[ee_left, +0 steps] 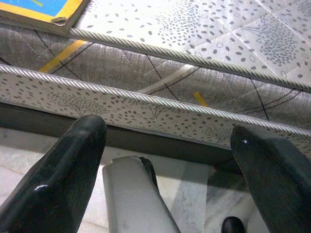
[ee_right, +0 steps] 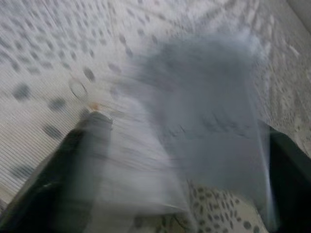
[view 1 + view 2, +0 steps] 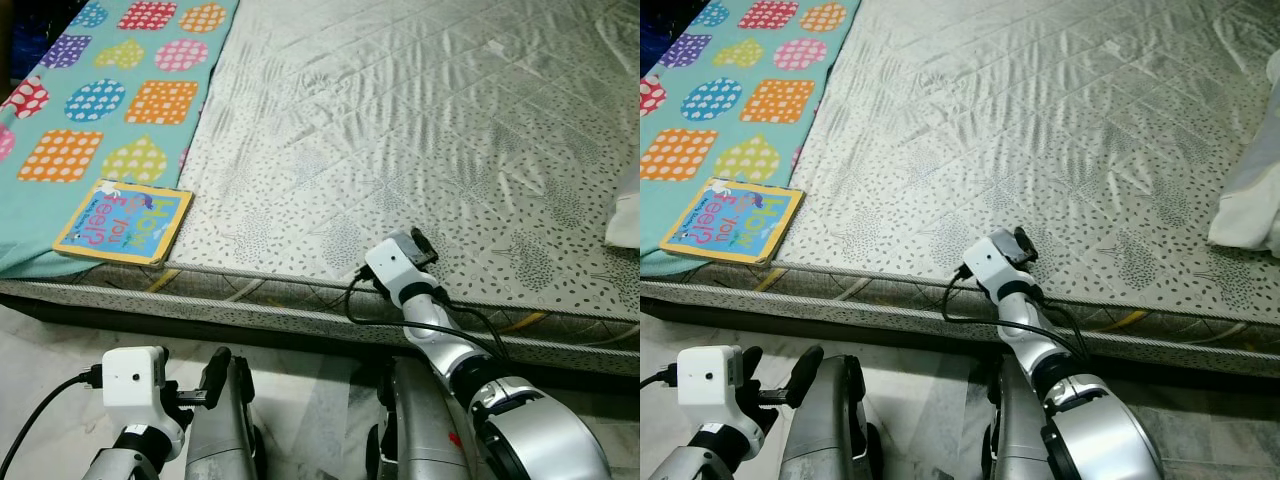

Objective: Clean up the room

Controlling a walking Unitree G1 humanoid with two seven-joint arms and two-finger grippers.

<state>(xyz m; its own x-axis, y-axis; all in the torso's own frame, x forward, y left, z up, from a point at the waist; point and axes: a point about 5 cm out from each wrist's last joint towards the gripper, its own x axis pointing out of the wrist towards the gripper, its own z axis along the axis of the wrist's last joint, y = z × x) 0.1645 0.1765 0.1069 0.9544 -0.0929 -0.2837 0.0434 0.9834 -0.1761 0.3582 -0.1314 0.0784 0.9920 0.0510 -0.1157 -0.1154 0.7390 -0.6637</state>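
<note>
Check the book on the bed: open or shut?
Shut. The book lies flat, front cover up, at the mattress edge, partly on the patterned sheet; no pages show spread.

It was a bedroom in a home — a wide quilted mattress [image 3: 420, 130] with piped edges sat low over a pale marble floor [image 3: 310, 400], a bright patterned children's blanket [image 3: 95, 110] spread across one side, a picture book [image 3: 125, 222] lying on it.

arms: silver | wrist cameras: white | cables: black | fingers [image 1: 58, 179]: black
</note>
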